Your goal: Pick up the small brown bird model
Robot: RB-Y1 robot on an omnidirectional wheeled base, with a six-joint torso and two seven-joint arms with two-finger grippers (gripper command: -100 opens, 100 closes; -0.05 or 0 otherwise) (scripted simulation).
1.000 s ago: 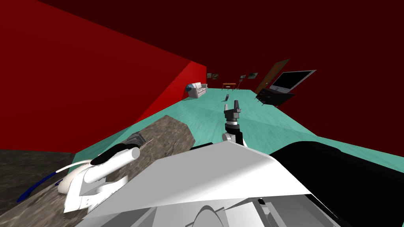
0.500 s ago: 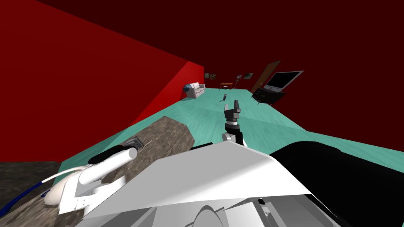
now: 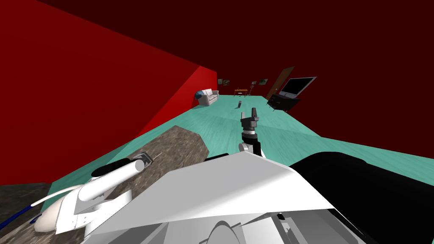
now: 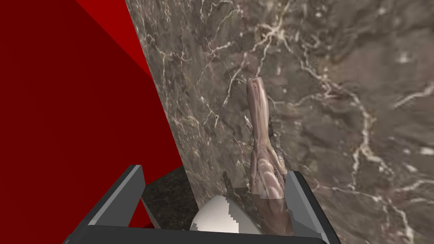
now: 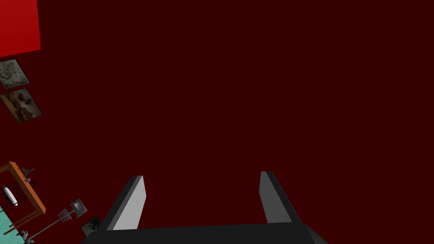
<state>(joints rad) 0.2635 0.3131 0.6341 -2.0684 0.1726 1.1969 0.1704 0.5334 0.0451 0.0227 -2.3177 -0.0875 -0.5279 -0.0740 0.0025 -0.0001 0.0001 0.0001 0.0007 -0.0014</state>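
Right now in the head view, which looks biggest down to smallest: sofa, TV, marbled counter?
1. Marbled counter, by far.
2. TV.
3. Sofa, clearly smaller-looking than the TV; both are far off.

A veined brown stone counter (image 3: 182,142) fills the eight o'clock corner beneath red walls (image 3: 106,84), with a teal floor (image 3: 271,127) running beyond. At twelve o'clock sits a white sofa (image 3: 208,97) beside a blue ball (image 3: 198,94). A small wooden table (image 3: 240,91) stands at one o'clock. A television (image 3: 298,86) on a dark stand (image 3: 282,102) and a brown door (image 3: 280,81) are at two.

Dim, dark red cast, edges splayed
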